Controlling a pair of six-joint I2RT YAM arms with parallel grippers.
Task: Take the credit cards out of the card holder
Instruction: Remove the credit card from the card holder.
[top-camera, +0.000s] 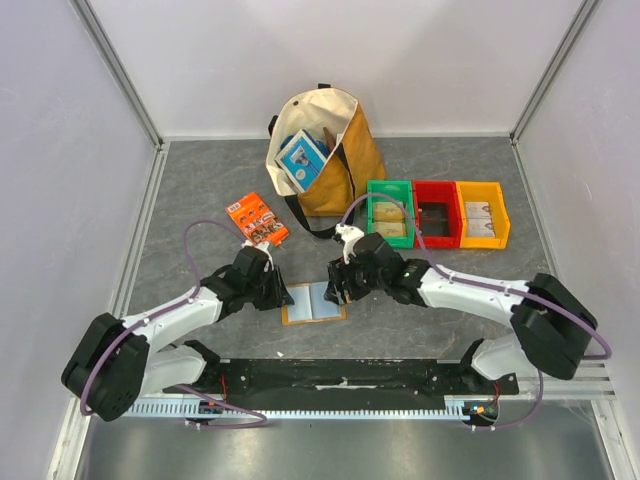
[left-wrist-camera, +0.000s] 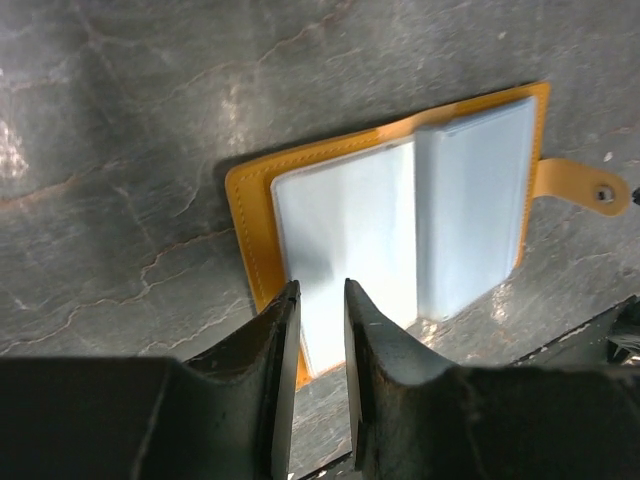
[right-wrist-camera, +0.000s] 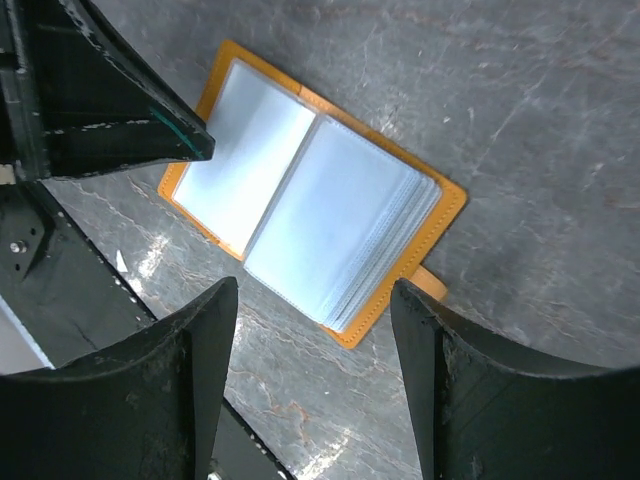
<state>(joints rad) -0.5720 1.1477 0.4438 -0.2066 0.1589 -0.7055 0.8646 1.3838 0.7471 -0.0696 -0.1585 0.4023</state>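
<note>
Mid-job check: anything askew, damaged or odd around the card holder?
Nothing damaged or spilled. The orange-tan folding card holder lies open on the grey table, a little skewed, its pale sleeves fanned up near the tab.

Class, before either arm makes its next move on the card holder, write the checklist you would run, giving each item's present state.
1. Card holder lying open, pockets up: ok.
2. Left gripper at the holder's edge: ok.
3. Left gripper closed on a page or card: no.
4. Right gripper open above the holder: ok.
5. Credit cards inside the pockets: cannot tell.
</note>
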